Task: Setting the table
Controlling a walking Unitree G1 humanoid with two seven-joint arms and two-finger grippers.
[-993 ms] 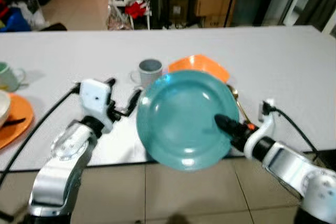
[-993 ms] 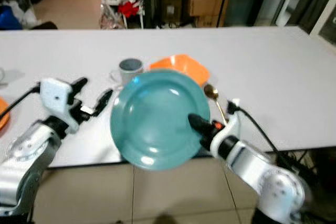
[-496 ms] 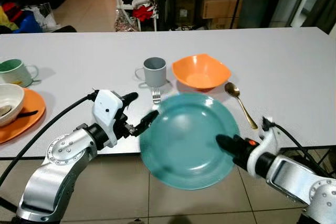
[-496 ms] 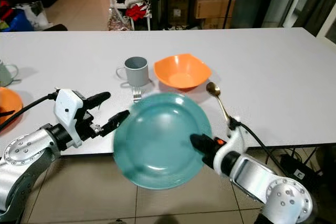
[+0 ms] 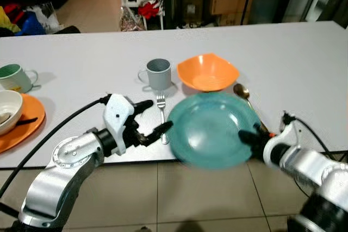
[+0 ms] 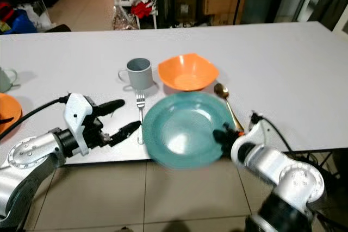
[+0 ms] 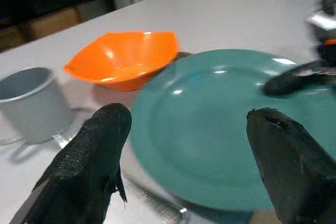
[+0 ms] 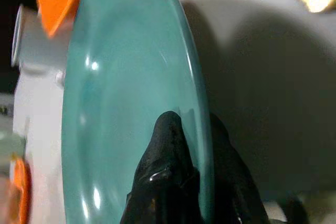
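A teal plate [image 5: 209, 126] lies nearly flat, low over the near edge of the white table [image 5: 304, 63], blurred with motion. My right gripper [image 5: 251, 136] is shut on its right rim; in the right wrist view the black fingers [image 8: 167, 145] pinch the plate [image 8: 121, 77] edge. My left gripper [image 5: 157, 116] is open just left of the plate, with its fingers [image 7: 92, 153] apart and nothing between them. A fork [image 5: 161, 113] lies between that gripper and the plate. Behind the plate are a grey mug [image 5: 159, 72], an orange bowl [image 5: 208, 72] and a gold spoon [image 5: 241, 91].
At the table's left end stand an orange plate [image 5: 24, 129] with a white bowl [image 5: 8, 110] on it and a green mug [image 5: 13, 77]. Tiled floor lies below the near edge. Shelves and boxes stand beyond the far side.
The plate has gone from tilted up towards me to nearly flat, and moved forward onto the table edge beside the fork. The left gripper stayed open, now beside the plate's left rim.
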